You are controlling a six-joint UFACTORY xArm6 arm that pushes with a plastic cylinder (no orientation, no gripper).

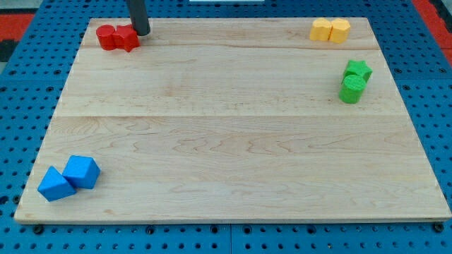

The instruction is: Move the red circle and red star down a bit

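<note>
a: item one, top-left corner of the pale wooden board (233, 127)?
b: red circle block (106, 37) touching red star block (127, 39); my tip (142, 32), a bare rod with no hand, just beside the star's right.
a: others?
b: yellow blocks (330, 30) top-right corner, shapes unclear; green blocks (354, 81) right edge; blue blocks (69, 178) bottom-left corner. rod's upper part is cut off.

The rod (138, 15) runs off the view's top edge, and my tip (142, 33) hides part of the red star (128, 38).
</note>
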